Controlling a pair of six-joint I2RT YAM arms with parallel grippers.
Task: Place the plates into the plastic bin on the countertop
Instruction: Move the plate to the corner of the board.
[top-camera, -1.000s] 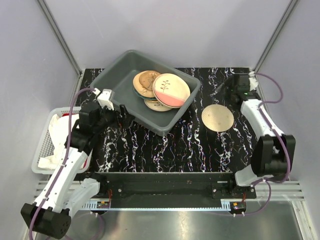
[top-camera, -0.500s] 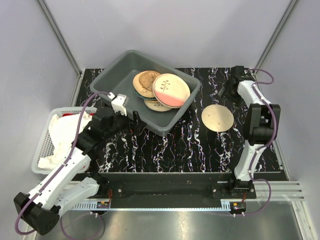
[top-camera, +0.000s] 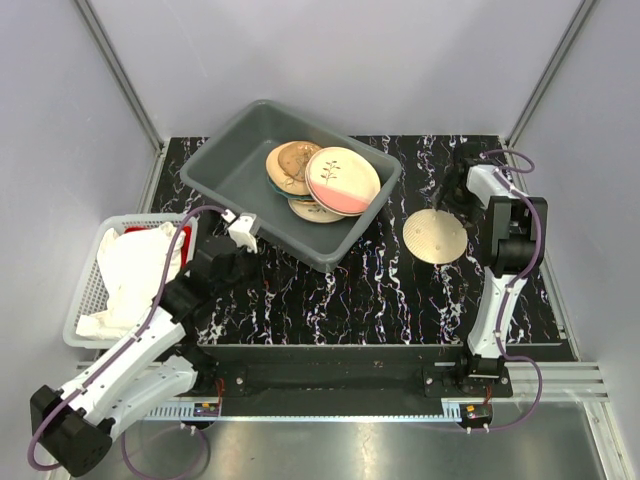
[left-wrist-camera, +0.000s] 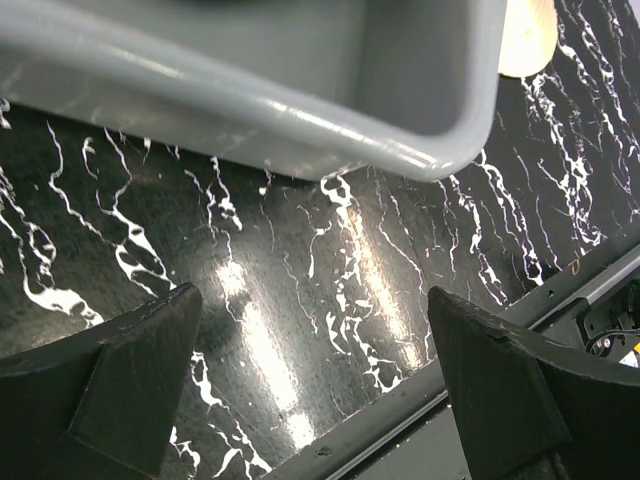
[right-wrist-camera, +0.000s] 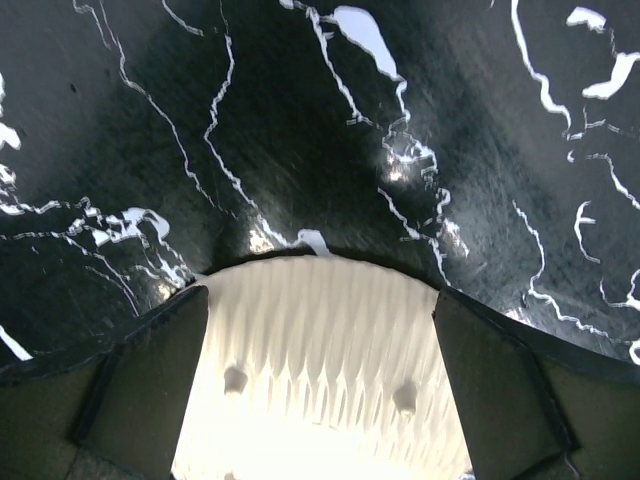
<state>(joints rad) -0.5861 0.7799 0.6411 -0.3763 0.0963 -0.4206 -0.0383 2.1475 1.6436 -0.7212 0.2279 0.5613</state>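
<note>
While open, right end effector (right-wrist-camera: 318, 305) over plate (right-wrist-camera: 320, 400).

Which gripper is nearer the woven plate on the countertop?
Right. The right gripper hovers open over the woven plate's far edge; the left gripper is beside the plastic bin's near wall.

You have the black, white-veined countertop (top-camera: 330, 290) carrying the grey plastic bin (top-camera: 235, 170) at its far left, and one pale woven plate (top-camera: 435, 236) lying flat near the bin's right corner.
</note>
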